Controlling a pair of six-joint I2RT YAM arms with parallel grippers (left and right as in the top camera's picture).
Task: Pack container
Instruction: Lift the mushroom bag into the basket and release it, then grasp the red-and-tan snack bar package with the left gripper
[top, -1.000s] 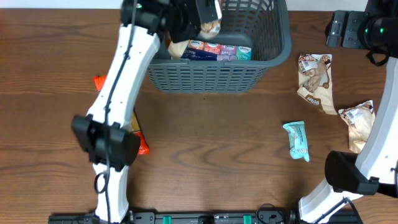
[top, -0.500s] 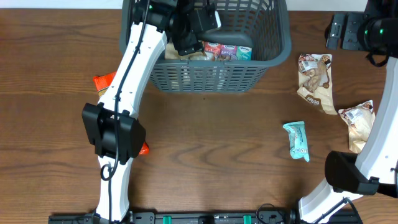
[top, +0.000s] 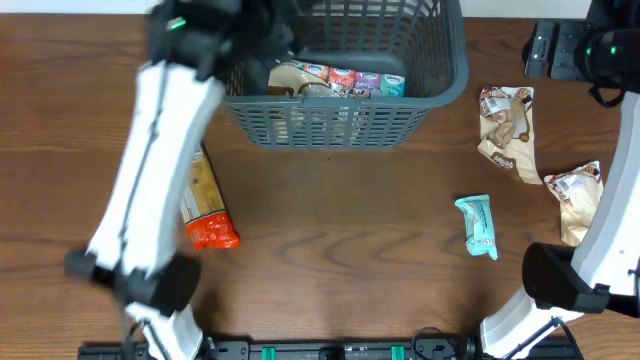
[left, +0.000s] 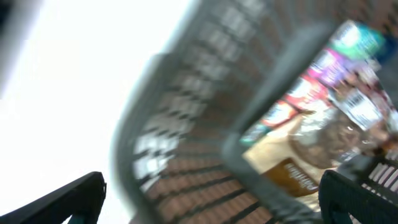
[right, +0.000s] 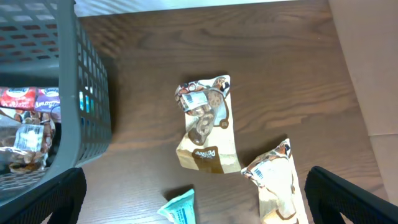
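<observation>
The container (top: 345, 115), a dark grey slotted basket, stands at the table's far middle. Inside lie a row of colourful packets (top: 350, 78) and a beige snack packet (top: 295, 80). My left gripper (left: 211, 208) is open and empty, hovering over the basket's left rim (left: 186, 118); the view is blurred by motion. The beige packet (left: 298, 155) lies below it inside the basket. My right gripper (right: 196, 211) is open and empty, high above the table's right side (top: 548, 48), well apart from the packets under it.
Two beige cookie packets (top: 508, 130) (top: 575, 200) and a teal packet (top: 478, 225) lie right of the basket. An orange-and-yellow packet (top: 205, 205) lies on the left, partly under my left arm (top: 150, 200). The basket wall (right: 81, 93) fills the right wrist view's left.
My left gripper has opened and let the beige packet drop into the basket. The left arm is swinging left, away from the basket. The right arm has not moved.
</observation>
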